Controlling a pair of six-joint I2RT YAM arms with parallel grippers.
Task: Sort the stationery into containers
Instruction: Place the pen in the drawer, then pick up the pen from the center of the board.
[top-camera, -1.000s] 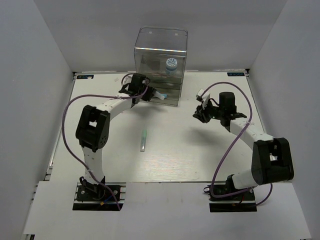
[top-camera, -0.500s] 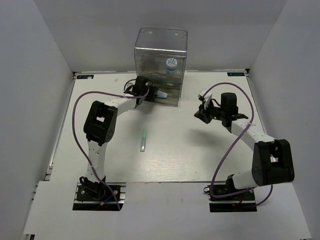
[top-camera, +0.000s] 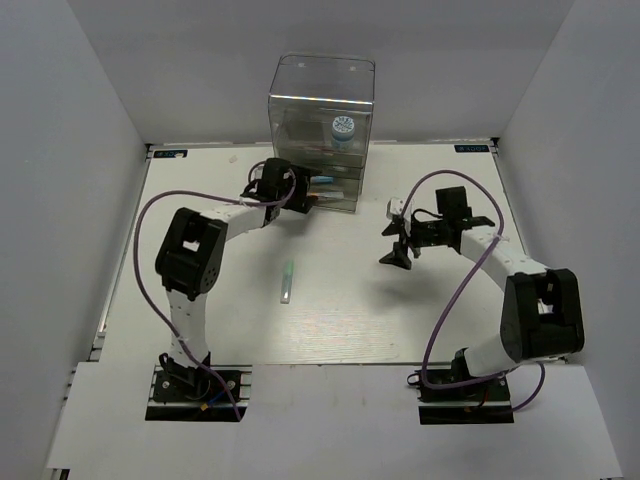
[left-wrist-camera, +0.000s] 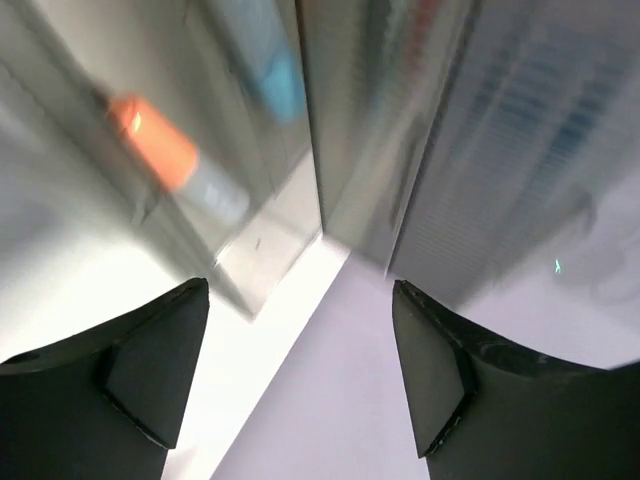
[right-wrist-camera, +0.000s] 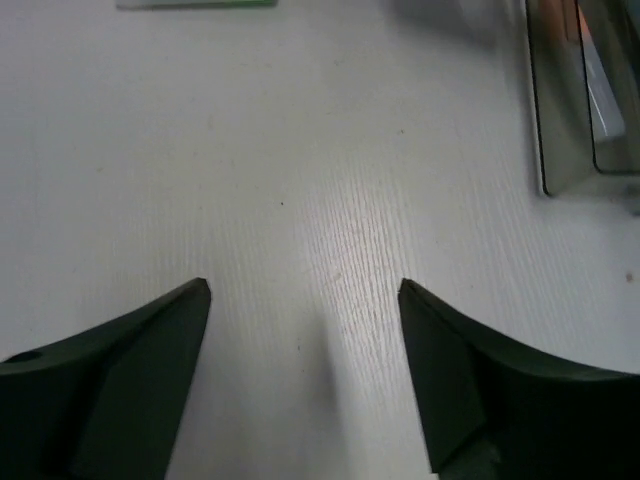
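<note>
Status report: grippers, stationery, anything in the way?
Left gripper open, empty, at drawer cabinet. Right gripper open, empty. Green marker loose on table. Nothing blocking it.

White arms (top-camera: 236, 214) with black joints (top-camera: 186, 256), black fingers (left-wrist-camera: 150, 372) and purple cables (top-camera: 138, 265).

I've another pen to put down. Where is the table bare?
Bare: the table between the mint-green marker and the right pincer, and from the marker to the near edge. Crowded: in front of the drawer cabinet, where the left pincer sits.
</note>
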